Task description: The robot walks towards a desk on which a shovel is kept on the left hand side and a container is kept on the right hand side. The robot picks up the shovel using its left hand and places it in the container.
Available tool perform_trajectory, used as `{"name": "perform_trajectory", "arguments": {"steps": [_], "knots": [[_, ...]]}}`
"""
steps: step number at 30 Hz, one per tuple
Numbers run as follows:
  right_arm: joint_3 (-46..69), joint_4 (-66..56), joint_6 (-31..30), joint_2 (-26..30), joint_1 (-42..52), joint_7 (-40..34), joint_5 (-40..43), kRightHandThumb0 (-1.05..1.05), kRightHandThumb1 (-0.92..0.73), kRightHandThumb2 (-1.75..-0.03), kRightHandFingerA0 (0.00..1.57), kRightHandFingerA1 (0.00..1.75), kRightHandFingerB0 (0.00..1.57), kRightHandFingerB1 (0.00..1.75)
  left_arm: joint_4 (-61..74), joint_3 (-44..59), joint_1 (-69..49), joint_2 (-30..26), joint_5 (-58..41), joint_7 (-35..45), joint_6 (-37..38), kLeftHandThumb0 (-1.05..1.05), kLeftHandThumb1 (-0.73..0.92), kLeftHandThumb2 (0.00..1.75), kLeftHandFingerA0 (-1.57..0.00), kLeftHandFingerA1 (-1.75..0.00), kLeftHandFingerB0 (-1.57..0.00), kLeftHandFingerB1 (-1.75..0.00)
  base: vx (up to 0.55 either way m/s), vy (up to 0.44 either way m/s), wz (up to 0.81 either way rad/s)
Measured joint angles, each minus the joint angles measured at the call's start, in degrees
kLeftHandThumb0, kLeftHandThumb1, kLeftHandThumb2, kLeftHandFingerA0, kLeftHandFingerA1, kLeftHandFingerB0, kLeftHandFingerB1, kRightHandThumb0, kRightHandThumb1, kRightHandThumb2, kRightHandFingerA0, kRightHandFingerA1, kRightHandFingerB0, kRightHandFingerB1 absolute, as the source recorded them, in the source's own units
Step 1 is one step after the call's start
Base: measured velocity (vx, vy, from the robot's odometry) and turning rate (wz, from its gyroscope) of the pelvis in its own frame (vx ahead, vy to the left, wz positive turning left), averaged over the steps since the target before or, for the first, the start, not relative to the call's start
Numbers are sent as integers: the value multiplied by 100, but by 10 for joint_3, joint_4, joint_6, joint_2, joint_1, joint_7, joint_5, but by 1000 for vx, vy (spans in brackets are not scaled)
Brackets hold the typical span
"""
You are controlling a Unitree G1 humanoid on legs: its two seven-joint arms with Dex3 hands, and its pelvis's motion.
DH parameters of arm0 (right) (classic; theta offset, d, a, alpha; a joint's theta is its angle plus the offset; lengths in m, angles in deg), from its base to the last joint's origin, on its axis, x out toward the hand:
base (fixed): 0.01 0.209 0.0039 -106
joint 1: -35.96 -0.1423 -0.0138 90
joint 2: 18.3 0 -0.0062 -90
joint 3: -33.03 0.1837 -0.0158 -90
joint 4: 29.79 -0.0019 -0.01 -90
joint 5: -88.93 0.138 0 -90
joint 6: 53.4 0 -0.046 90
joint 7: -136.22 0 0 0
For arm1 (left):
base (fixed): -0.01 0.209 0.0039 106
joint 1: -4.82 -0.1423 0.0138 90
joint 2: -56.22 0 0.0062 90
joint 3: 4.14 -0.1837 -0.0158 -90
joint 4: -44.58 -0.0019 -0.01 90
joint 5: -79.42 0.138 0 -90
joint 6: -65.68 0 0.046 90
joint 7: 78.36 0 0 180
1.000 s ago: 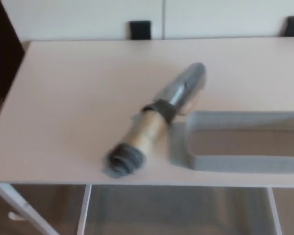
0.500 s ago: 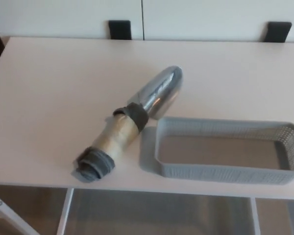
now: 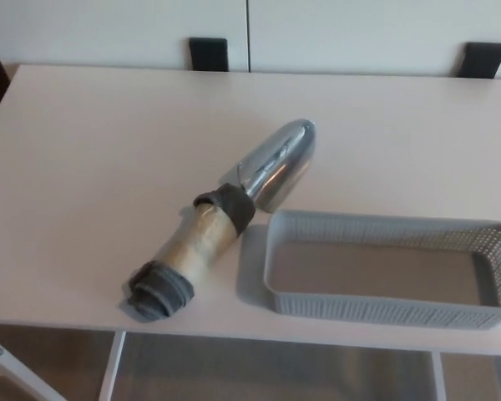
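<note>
Shovel (image 3: 234, 219): lying diagonally on the tabletop (image 3: 92, 150), metal scoop pointing up and to the right, tan handle running down to the left and ending in a grey wrapped butt close to the near edge. Basket (image 3: 384, 269): grey mesh, empty, sitting just right of the shovel, its far-left corner almost touching the dark collar where scoop meets handle. My hands: neither is showing, so I cannot tell whether my fingers are open or closed; nothing is being held. Status: pickup not yet begun. Risks I am weighing: the handle is round and looks likely to roll under a glancing touch; the butt is sitting near the edge, so a push from my left could be sending it off the tabletop; the scoop is crowding the basket, so a careless lift may be dragging the light basket sideways.
</note>
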Motion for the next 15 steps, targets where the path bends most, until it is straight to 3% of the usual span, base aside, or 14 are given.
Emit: {"name": "perform_trajectory", "arguments": {"steps": [9, 12, 13, 14, 15], "knots": [[-1, -1, 0, 0, 0, 2, -1, -47, -55, -70, 20, 45, 16, 40, 88, -40, -48, -40, 33, 2, 13, -49, 44, 69, -33, -44, -28, -41, 0, 0, 0], [-2, -1, 0, 0, -1, 2, -1, -48, -55, -71, 21, 45, 16, 40, 150, -53, -75, -58, 40, 7, 16, -49, 42, 68, -35, -44, -31, -41, 0, 0, 0], [-2, -1, 0, 0, -1, 2, -1, -48, -52, -72, 22, 46, 16, 41, 174, -57, -84, -65, 42, 10, 16, -48, 50, 55, -41, -36, -36, -33, 0, 0, 0], [-2, 0, 0, 0, -2, 2, -1, -48, -52, -72, 22, 46, 16, 41, 194, -60, -92, -70, 41, 12, 16, -48, 50, 55, -41, -36, -36, -33, 0, 0, 0], [-2, 0, 0, 0, -3, 2, -1, -49, -53, -71, 22, 46, 17, 41, 214, -62, -99, -75, 41, 15, 16, -53, 38, 78, -37, -52, -23, -43, 0, 0, 0]]}}
